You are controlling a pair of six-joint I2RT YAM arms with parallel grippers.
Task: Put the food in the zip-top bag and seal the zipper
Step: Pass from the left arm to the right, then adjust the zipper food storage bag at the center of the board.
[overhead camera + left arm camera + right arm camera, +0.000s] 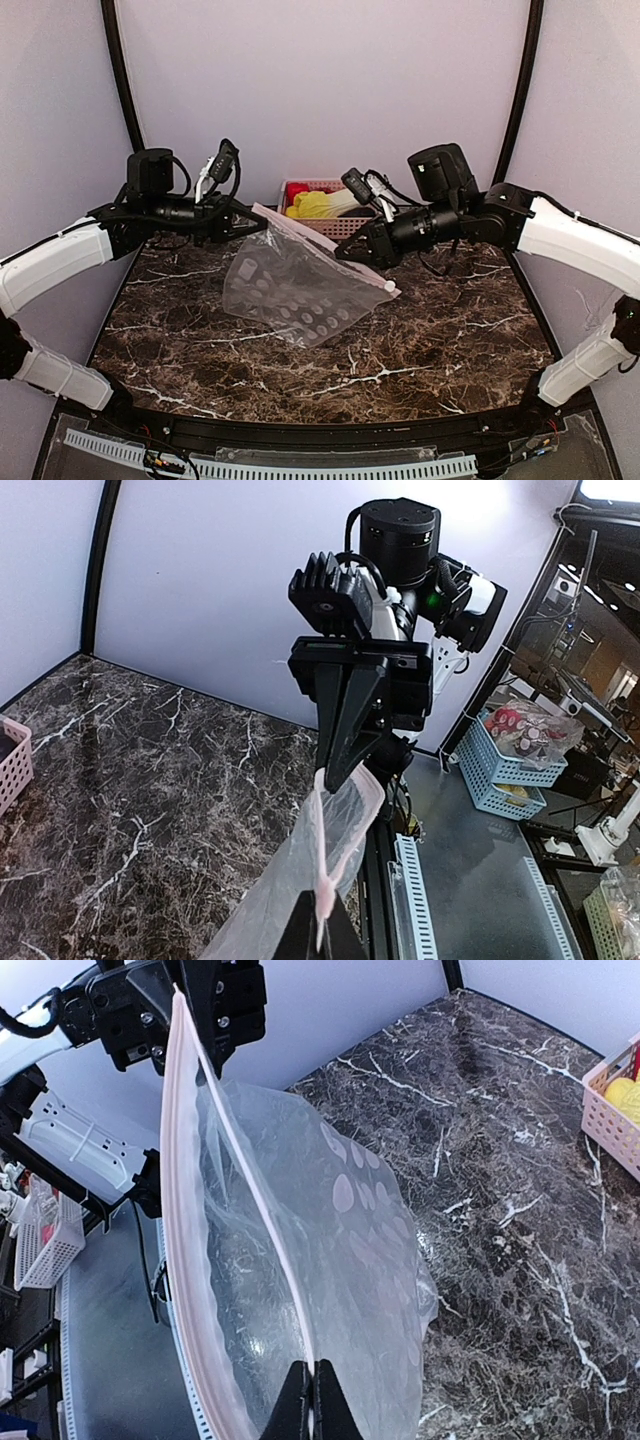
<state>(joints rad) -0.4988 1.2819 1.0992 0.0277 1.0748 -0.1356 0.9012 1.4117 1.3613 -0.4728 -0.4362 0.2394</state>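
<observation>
Holding 1 bag [290,285]: 2 claws, left [256,226], right [345,250].

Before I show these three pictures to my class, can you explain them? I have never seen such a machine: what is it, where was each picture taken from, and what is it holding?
These are two robot arms bolted at the near edge of a marble-patterned table. The wide picture looks down from above and behind them; the other two come from cameras on each wrist.

The left gripper and the right gripper are each shut on the mouth edge of a clear dotted zip-top bag, stretching it taut between them while its body droops above the table. The zipper shows as a pale strip in the right wrist view.

At the back stands a pink basket holding toy food, which is not yet bagged.
</observation>
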